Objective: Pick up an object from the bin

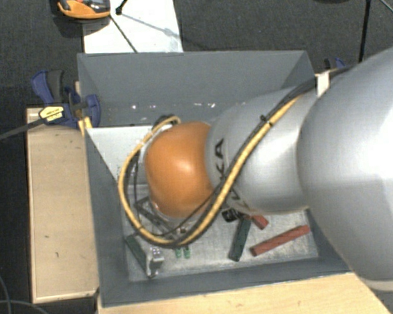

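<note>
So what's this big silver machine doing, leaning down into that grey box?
A silver robot arm is reaching into a grey metal bin from the right, meant to pick one loose thing out. Its wrist, under an orange cover, hangs low over the bin's left half and hides what is beneath it. On the floor nearby lie a reddish-brown stick, a dark bar and a few small green bits. Nothing can be seen lifted out yet.
</note>
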`<action>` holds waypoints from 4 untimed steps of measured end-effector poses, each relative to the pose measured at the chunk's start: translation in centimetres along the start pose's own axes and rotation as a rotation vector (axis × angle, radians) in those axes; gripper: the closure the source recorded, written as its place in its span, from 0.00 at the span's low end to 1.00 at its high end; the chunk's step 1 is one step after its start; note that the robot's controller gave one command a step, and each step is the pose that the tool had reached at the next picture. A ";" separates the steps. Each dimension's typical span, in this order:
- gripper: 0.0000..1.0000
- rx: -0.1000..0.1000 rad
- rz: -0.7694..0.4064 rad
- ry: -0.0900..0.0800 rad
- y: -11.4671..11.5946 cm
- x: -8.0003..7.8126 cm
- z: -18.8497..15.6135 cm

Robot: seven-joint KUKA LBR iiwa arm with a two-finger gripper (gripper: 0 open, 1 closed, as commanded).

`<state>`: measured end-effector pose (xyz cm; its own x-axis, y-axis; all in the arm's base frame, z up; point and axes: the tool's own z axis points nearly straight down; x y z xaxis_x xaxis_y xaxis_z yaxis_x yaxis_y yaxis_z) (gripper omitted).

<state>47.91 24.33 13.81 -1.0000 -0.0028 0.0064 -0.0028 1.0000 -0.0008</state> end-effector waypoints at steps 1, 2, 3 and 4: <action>0.00 -0.002 0.005 -0.007 -0.1 -0.2 -0.4; 1.00 -0.005 0.154 -0.015 -1.0 -1.8 6.2; 1.00 -0.005 0.156 -0.016 -1.0 -1.8 6.2; 1.00 0.001 0.161 -0.001 -1.5 -1.4 2.0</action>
<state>49.32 22.81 11.82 -0.9874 0.1579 0.0050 0.1579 0.9875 -0.0028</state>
